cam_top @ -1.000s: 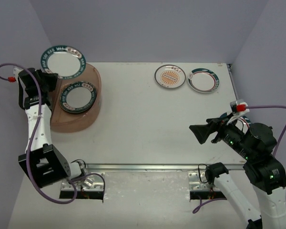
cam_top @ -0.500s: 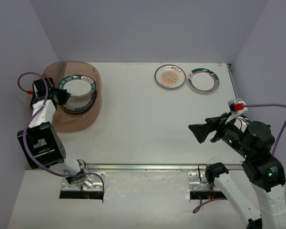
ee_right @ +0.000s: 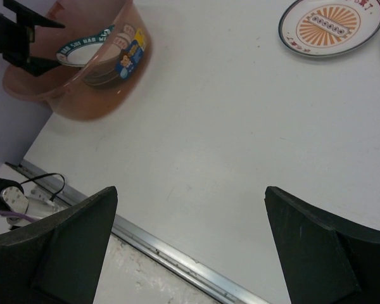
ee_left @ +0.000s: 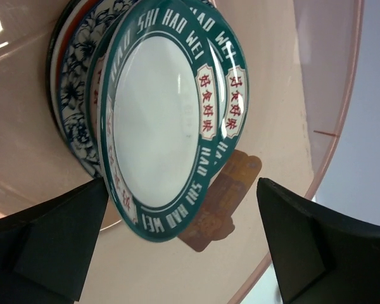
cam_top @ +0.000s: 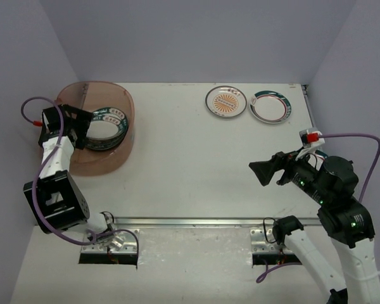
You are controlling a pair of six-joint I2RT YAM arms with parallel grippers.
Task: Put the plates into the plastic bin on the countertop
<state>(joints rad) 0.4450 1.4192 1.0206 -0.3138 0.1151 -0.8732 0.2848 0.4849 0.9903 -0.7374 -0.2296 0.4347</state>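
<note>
L gripper [cam_top: 82, 130] over the plastic bin [cam_top: 107, 163] at far-left edge of countertop [cam_top: 190, 164]. Fingers spread wide, pinching nothing. Teal-rimmed lettered plate [ee_left: 158, 120] lies between them atop the stack, offset and tilted vs. blue floral plate [ee_left: 73, 107] beneath.

Risk: a finger clips the overhanging rim on withdrawal, so the plate slides off the stack.

R gripper [cam_top: 261, 173] hangs over mid-right countertop, fingers wide apart, empty. Orange sunburst plate [cam_top: 226, 101] and green-and-red rimmed plate [cam_top: 271, 106] lie far right, just beside each other, well apart from bin.

Risk: flat-lying rims give poor pinch, and a long carry invites slip. Uneven stack may shed further plates.
</note>
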